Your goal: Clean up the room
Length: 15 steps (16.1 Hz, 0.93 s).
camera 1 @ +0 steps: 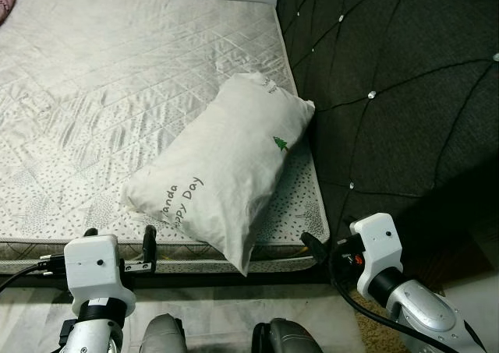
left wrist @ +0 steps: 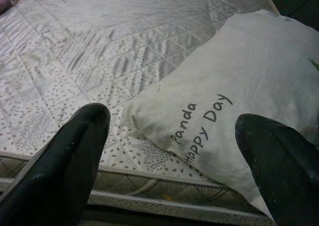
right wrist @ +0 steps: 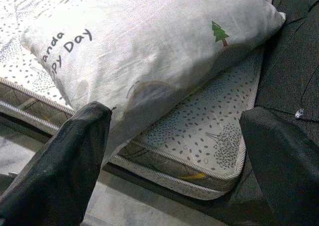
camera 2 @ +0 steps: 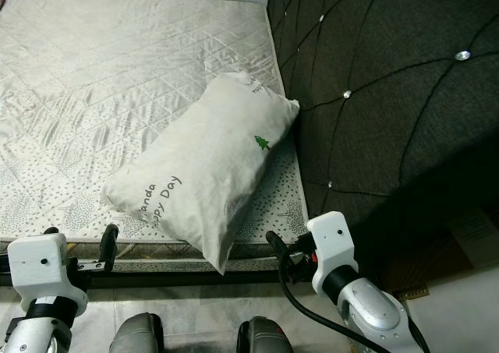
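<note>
One pillow (camera 1: 222, 166) lay slantwise on the bare mattress (camera 1: 117, 96), at its near right corner; its far end rested against the dark padded headboard (camera 1: 398, 88) on the right, and its near corner hung slightly over the mattress edge; we read the printed words "Panda Happy Day" and a small green tree on its cover. We held both arms low in front of the bed; the left gripper (left wrist: 172, 156) hovered just short of the near mattress edge, its jaws spread wide and empty, with the lettered end of the pillow framed between the fingers; the right gripper (right wrist: 174, 151) sat near the right corner of the bed, jaws likewise apart and holding nothing, aimed at the pillow's overhanging end and the mattress corner beneath it. Neither gripper touched the pillow.

We judged the tidying to be at an early point here; the pillow lay askew and was not yet grasped; what seemed left was to close in on it, take hold with one or both grippers, and set it straight against the headboard or carry it where it belonged.
</note>
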### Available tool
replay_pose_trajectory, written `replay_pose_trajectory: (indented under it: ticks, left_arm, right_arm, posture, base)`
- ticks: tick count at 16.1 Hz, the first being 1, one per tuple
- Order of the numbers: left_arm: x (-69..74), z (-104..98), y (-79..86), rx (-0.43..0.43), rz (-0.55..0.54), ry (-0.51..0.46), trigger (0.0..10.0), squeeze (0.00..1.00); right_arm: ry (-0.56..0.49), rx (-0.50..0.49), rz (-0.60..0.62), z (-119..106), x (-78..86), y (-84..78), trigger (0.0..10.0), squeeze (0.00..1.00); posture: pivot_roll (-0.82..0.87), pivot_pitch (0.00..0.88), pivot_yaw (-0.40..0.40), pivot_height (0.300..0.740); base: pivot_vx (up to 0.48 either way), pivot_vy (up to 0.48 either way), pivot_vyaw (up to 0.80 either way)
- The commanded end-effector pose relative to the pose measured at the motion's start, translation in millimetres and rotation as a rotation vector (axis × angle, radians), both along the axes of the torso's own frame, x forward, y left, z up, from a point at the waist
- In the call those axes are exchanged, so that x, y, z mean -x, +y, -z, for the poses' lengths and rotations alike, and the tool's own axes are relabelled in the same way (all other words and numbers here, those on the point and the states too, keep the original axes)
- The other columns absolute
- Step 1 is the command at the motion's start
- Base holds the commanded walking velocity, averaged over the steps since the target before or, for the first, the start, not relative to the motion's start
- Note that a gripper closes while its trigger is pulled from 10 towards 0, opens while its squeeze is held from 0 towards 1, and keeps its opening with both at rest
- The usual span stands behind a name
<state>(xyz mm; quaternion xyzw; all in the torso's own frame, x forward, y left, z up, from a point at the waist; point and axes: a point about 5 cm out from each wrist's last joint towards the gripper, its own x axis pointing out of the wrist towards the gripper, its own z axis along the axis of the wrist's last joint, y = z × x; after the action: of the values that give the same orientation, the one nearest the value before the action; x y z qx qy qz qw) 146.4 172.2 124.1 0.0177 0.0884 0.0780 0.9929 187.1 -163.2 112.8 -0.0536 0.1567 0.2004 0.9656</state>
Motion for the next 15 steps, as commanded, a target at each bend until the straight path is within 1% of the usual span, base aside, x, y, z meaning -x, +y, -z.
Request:
replay_pose_trajectory:
  ticks: [1, 3, 6, 7, 10, 13, 15]
  left_arm:
    - [1.1, 1.9, -0.2, 0.002, -0.005, 0.018, 10.0, 0.0]
    - [-0.1, 2.1, 0.0, 0.001, -0.007, 0.017, 10.0, 0.0]
    - [-1.8, 2.4, 0.6, 0.001, -0.014, 0.014, 10.0, 0.0]
    - [-1.9, 2.3, 0.7, 0.0, -0.016, 0.013, 10.0, 0.0]
    - [-3.3, 2.1, 1.4, -0.004, -0.023, 0.009, 10.0, 0.0]
    - [-7.9, 2.0, 2.6, -0.011, -0.03, -0.004, 10.0, 0.0]
    - [-10.8, -0.5, 2.0, -0.014, -0.021, -0.03, 10.0, 0.0]
  right_arm:
    - [-0.006, -0.002, -0.014, -3.3, 0.8, 1.1, 10.0, 0.0]
    - [-0.008, -0.01, -0.017, -3.2, 0.0, 1.8, 10.0, 0.0]
    - [-0.011, -0.011, -0.022, -3.1, -1.7, 2.1, 10.0, 0.0]
    - [-0.011, -0.011, -0.022, -3.0, -1.8, 2.1, 10.0, 0.0]
    - [-0.014, -0.011, -0.029, -2.7, -4.0, 2.8, 10.0, 0.0]
    - [-0.021, -0.008, -0.029, -1.9, -8.6, 3.6, 10.0, 0.0]
    - [-0.023, -0.013, -0.028, -0.8, -12.2, 4.2, 10.0, 0.0]
  posture:
    - [0.0, 0.162, -0.098, 0.703]
    - [-0.01, 0.159, -0.099, 0.698]
    - [-0.01, 0.156, -0.1, 0.658]
    - [-0.01, 0.156, -0.1, 0.653]
    - [0.0, 0.15, -0.101, 0.618]
    - [0.0, 0.137, -0.1, 0.613]
    - [0.0, 0.129, -0.1, 0.613]
  base:
    - [0.0, 0.0, 0.0]
    - [0.0, 0.0, 0.0]
    - [0.0, 0.0, 0.0]
    - [0.0, 0.0, 0.0]
    - [0.0, 0.0, 0.0]
    - [0.0, 0.0, 0.0]
    - [0.0, 0.0, 0.0]
